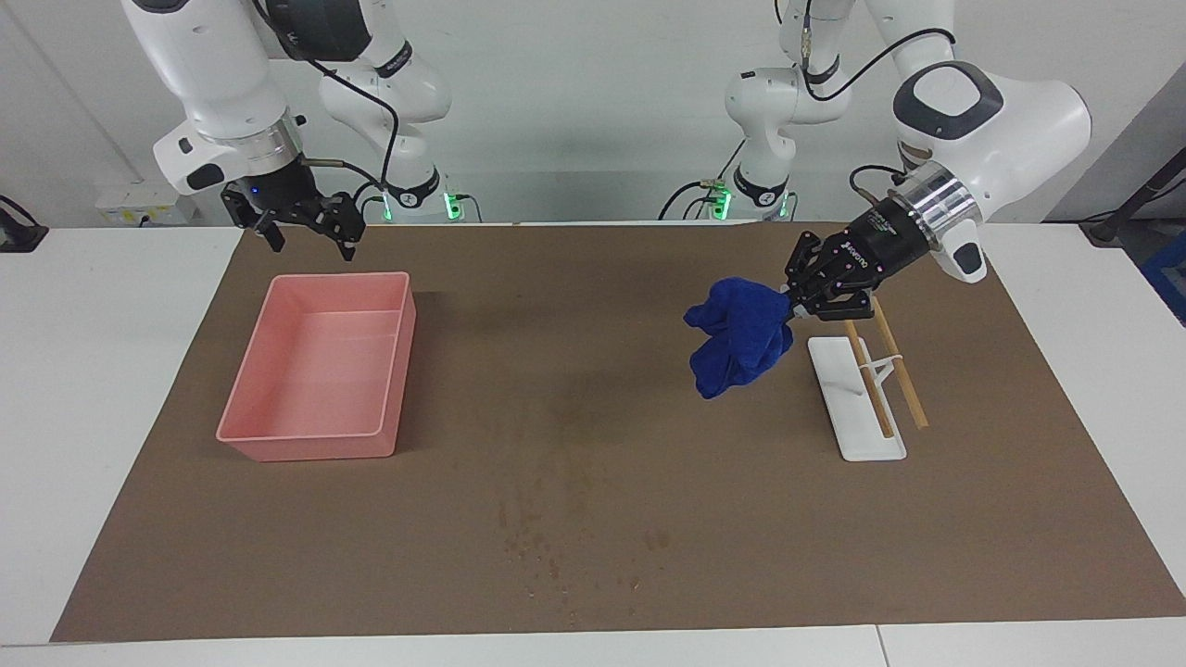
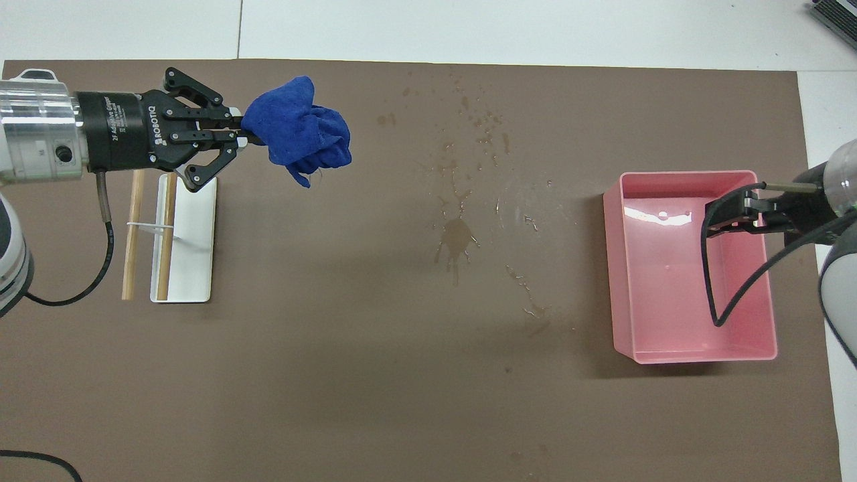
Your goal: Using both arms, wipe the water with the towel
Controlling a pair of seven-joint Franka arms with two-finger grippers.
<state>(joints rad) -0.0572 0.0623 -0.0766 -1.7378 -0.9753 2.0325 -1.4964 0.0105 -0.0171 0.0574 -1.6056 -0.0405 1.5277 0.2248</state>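
Note:
My left gripper [image 1: 788,310] is shut on the deep blue towel [image 1: 737,338], which hangs bunched in the air over the brown mat, beside the white stand. Both also show in the overhead view, the left gripper [image 2: 241,134] and the towel [image 2: 301,134]. The water [image 2: 458,237] is a dark puddle with scattered drops mid-mat, between the towel and the pink tray. Its drops show faintly in the facing view [image 1: 556,547]. My right gripper [image 1: 310,243] waits open and empty above the pink tray's outer side, and also shows in the overhead view [image 2: 733,214].
The pink tray [image 1: 315,435] sits toward the right arm's end of the mat. A white stand [image 1: 857,408] with two wooden sticks [image 1: 894,361] lies toward the left arm's end, under my left gripper's wrist. The mat's edge farthest from the robots lies close to the drops.

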